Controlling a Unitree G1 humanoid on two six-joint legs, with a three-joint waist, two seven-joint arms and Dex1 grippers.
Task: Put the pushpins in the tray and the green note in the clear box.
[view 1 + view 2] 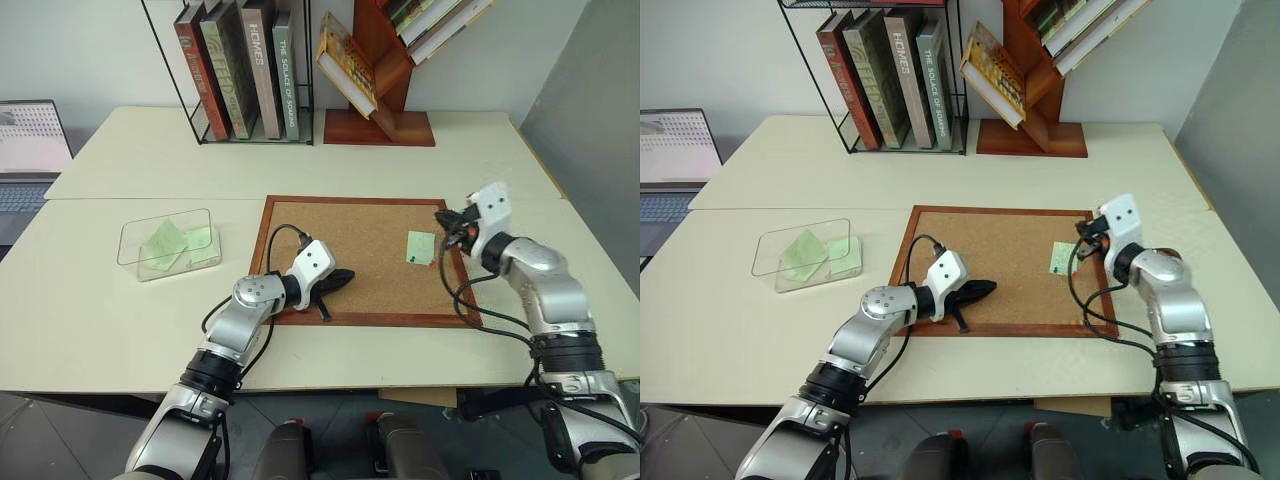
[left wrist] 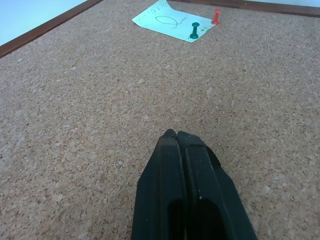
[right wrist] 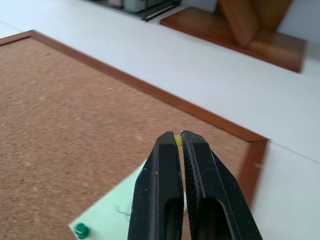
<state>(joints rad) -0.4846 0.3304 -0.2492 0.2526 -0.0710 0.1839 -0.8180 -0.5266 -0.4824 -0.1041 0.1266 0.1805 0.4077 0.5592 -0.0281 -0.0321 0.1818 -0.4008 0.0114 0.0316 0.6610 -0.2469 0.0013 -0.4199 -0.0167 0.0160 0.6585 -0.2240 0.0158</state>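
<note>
Right end effector (image 3: 180, 137) is up above the right part of the corkboard (image 1: 350, 250), fingers pinched nearly together on a yellow pushpin (image 3: 178, 140) whose head peeks out between the tips. Just below it lies the green note (image 1: 421, 246), flat on the cork near the board's right edge, with a green pushpin (image 2: 194, 31) stuck in it and a red pushpin (image 2: 216, 17) standing right beside it at the note's edge. Over on the other side, the left end effector (image 2: 176, 135) is closed tight with nothing in it, tips resting low over bare cork near the board's front edge, well apart from the note. The clear box (image 1: 170, 243) sits on the bench (image 1: 100, 300) left of the board, with pale green slips already inside.
</note>
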